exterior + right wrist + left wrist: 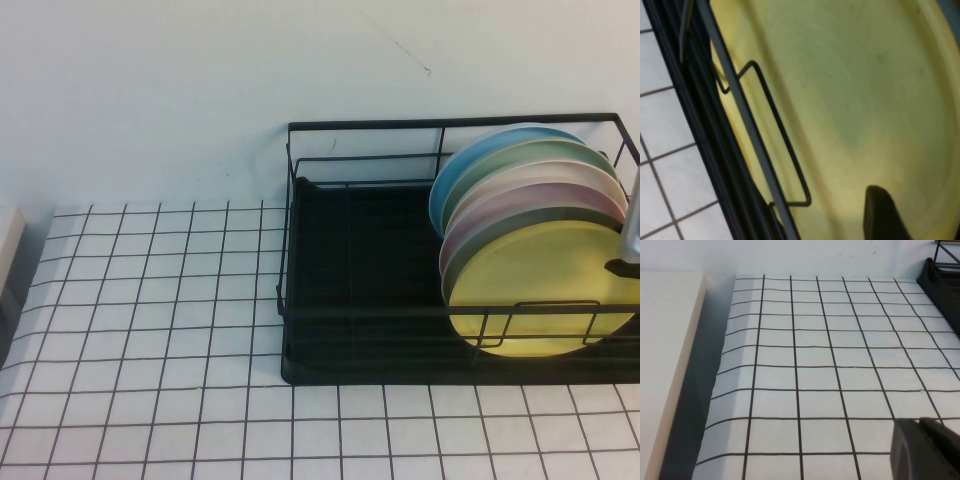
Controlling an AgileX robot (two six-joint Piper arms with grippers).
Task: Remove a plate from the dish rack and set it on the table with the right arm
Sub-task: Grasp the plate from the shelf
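**K:** Zero plates out at that point. The plate (545,290) sat front-most in the stack, leaning in the right end of the dish rack (360,300), still behind the front wire.

**M:** Right gripper (630,235)?

**K:** At the plate's right edge, mostly cut off by the frame. Wrist view showed one dark finger (882,215) against the yellow face. Couldn't tell jaw state or whether it had contact, so I won't call a grip.

**M:** Left?

**K:** Left gripper (927,447) was parked low over the table (805,370), well away from the rack. Only a corner of it showed; jaws not readable.

**M:** So what was left?

**K:** Everything, by my read: grip, lift, set down.

**M:** Room?

**K:** Near side had open grid in front of the rack and plenty to its left. Front wire and its loop crossed the plate's lower part, so it'd need to go up before coming out. Further back, the other plates (520,175) leaned right behind it, then the rear rail and wall. Table's left edge dropped off near a beige board (667,365).
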